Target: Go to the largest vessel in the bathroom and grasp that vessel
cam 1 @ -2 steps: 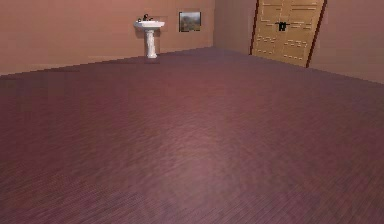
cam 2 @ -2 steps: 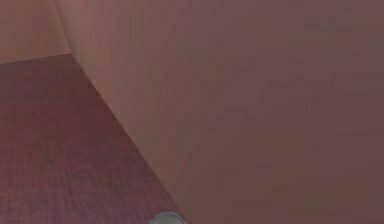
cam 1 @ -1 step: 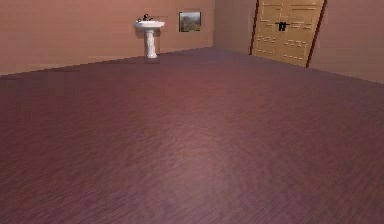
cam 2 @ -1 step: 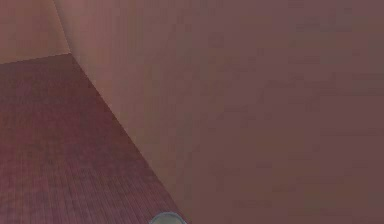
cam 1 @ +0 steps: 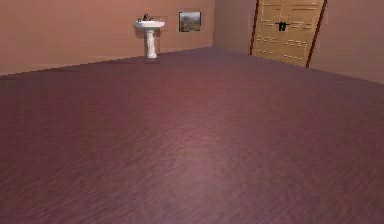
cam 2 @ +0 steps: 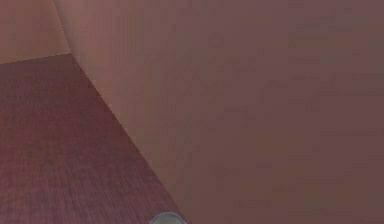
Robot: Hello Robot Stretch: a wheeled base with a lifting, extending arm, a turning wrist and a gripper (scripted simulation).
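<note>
This looks like the approach step: the sink (cam 1: pixel 150 38) stands far left across the floor (cam 1: pixel 190 150), so driving toward it comes next; the gripper's state cannot be told.

Dark reddish-purple plank floor (cam 1: pixel 190 150): fine wavy grain, lighter sheen mid-floor.
Plain dusty-pink wall (cam 1: pixel 60 35): uniform tone.
White ceramic pedestal sink (cam 1: pixel 150 38): dark specks on top.
Small dark-framed wall picture (cam 1: pixel 190 20): grey-green inside.
Light tan panelled wooden double door (cam 1: pixel 288 30): dark brown frame, black handles.
Pale grey round object (cam 2: pixel 167 219): arm side view's bottom edge.
</note>
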